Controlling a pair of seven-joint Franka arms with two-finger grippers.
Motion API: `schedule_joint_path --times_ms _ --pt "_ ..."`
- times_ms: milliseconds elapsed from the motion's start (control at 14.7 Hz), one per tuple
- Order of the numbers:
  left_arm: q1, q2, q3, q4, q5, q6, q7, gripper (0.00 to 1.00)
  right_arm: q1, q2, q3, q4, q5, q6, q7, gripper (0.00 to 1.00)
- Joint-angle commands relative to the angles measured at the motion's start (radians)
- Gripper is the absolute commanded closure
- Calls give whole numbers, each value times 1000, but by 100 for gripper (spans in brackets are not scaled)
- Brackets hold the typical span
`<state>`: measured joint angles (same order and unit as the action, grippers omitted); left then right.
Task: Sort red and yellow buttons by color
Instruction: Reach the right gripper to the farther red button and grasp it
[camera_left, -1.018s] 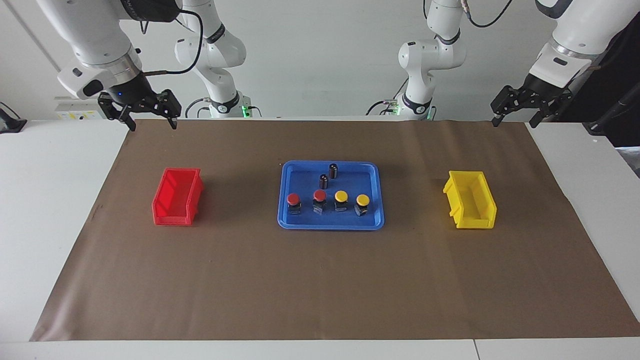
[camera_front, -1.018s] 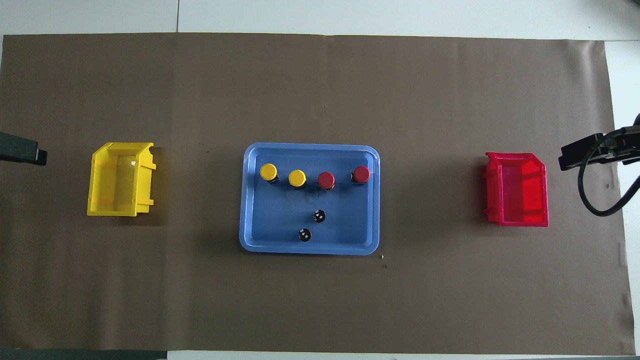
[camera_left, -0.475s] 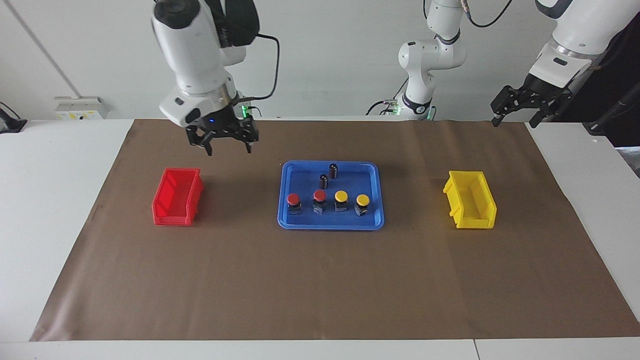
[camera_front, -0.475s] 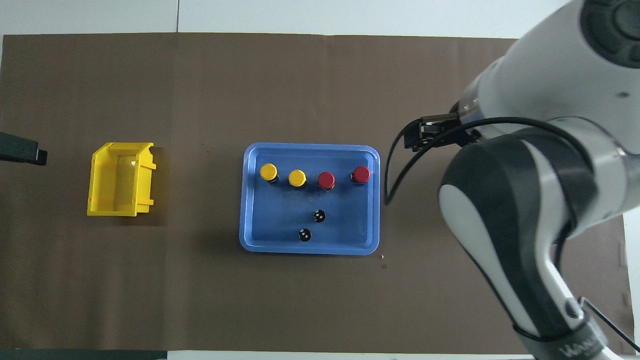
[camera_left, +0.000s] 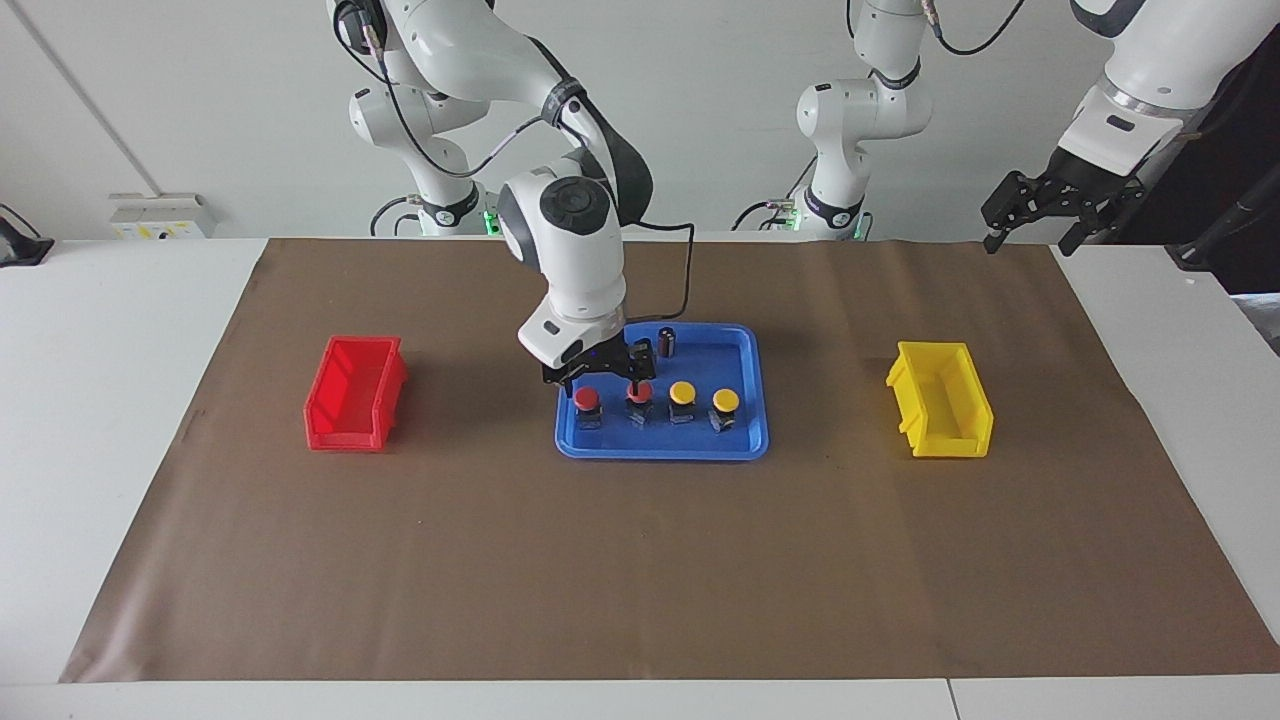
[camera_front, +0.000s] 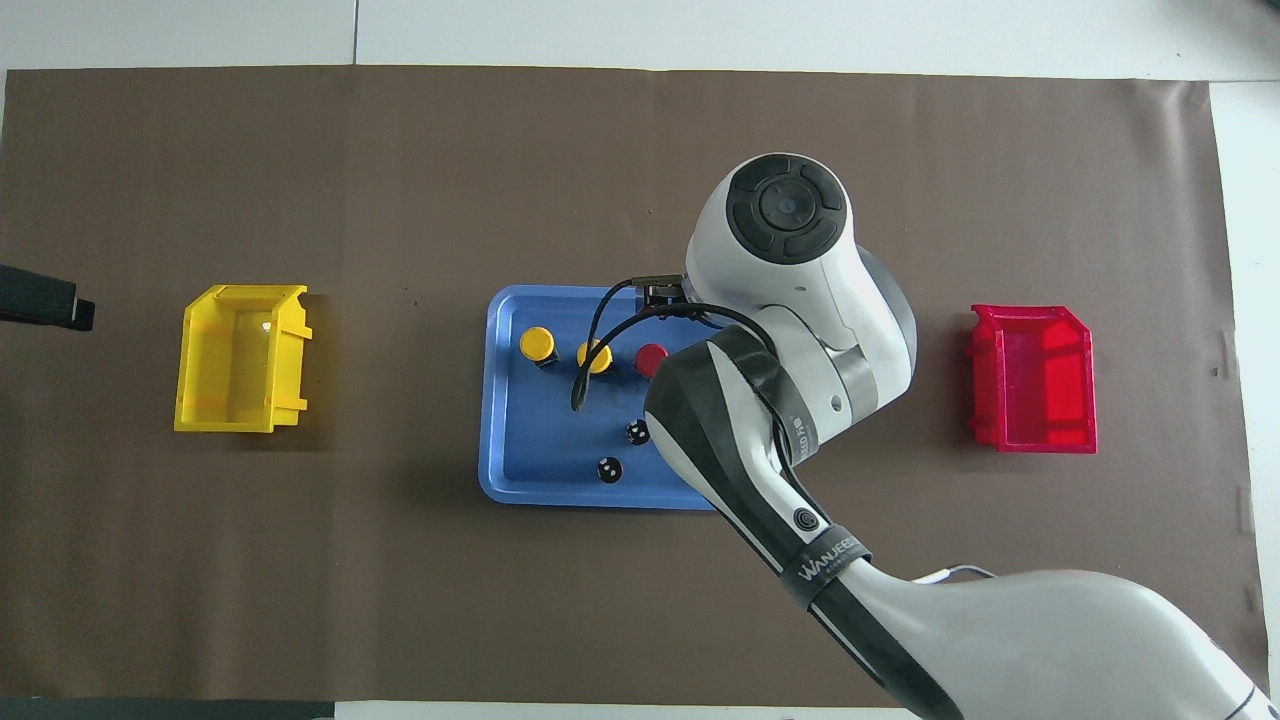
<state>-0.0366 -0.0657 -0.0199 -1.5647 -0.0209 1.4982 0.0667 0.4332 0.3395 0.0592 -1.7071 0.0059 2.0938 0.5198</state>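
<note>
In the last second the right gripper has travelled from the upper left of the facing frame, past the red bin, down to the blue tray at the frame centre, and it now hangs with its fingers spread wide just above the two red buttons. All four buttons, the yellow buttons too, stand in one row on the tray, so nothing is sorted yet; I judge that a first grasp of a red button is about to begin. The left gripper waits at the upper right of the facing frame, above the surface edge near the yellow bin, its fingers also apart.
</note>
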Motion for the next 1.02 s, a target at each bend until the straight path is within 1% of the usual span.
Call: schedule_joint_path --times_ms 0,271,611,679,882,950 --pt "3 -28 -2 -35 16 20 5 0 -4 -74 7 -147 -4 80 -1 1" --pt "3 -28 -2 -34 16 20 5 0 1 -59 7 -174 -15 95 -4 20" --pt "3 -29 -2 -35 16 20 5 0 1 -45 7 -175 -47 103 -4 29" --pt "3 -28 -2 -34 16 20 4 0 1 -45 7 -177 -56 106 -6 33" --pt "3 -28 -2 -35 16 20 4 0 2 -47 7 -206 -57 158 -6 37" --pt "3 -28 -2 -34 16 20 5 0 2 -48 7 -215 -58 167 -6 41"
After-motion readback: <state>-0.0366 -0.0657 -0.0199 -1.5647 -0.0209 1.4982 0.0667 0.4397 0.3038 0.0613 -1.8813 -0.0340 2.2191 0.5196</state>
